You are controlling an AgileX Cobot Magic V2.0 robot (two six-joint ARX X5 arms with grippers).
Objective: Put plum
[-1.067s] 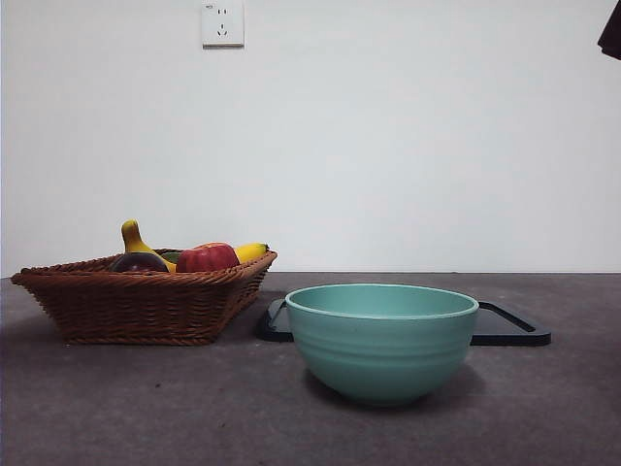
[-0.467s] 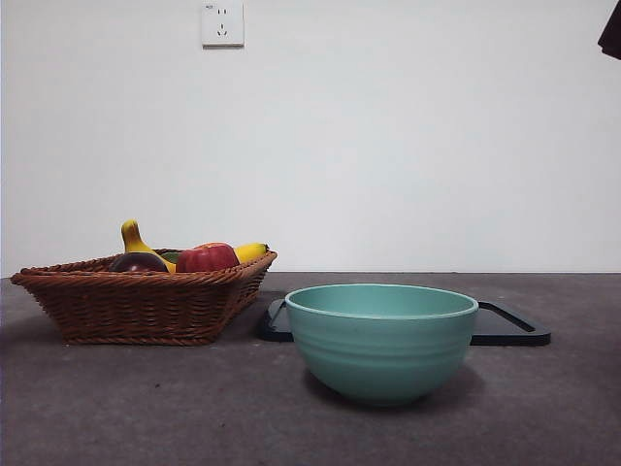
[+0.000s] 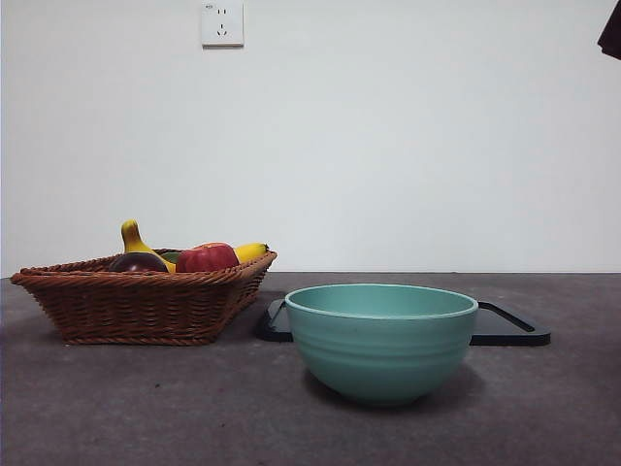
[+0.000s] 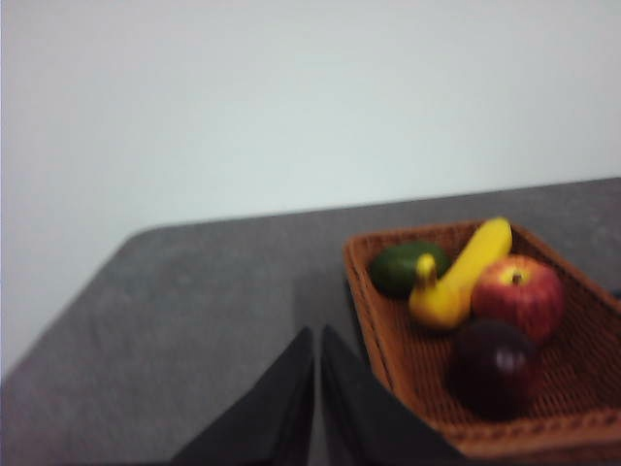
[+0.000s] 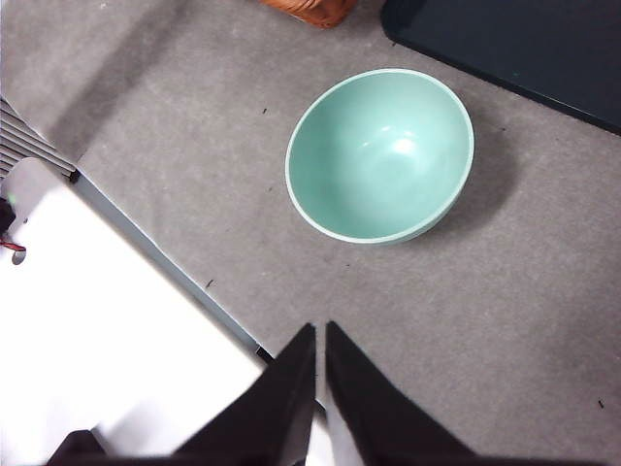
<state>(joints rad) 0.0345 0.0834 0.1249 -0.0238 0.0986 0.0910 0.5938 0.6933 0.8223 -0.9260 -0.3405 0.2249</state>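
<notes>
Plainly, the plum (image 4: 495, 367) lies untouched in the wicker basket (image 4: 388, 340).
Apple (image 4: 517, 296) at its 12 o'clock, banana (image 4: 458, 275) at 11; left tool (image 4: 316, 388) and right tool (image 5: 320, 374) both pressed together, holding nothing; glossy, round, probably slippery and light; pinch across its widest middle.

No legible text, labels, brands, numbers or signs appear in any view. The wall socket (image 3: 222, 23), at the upper left of the front view, carries a small dark mark at its top left corner; the mark is too small to read.
</notes>
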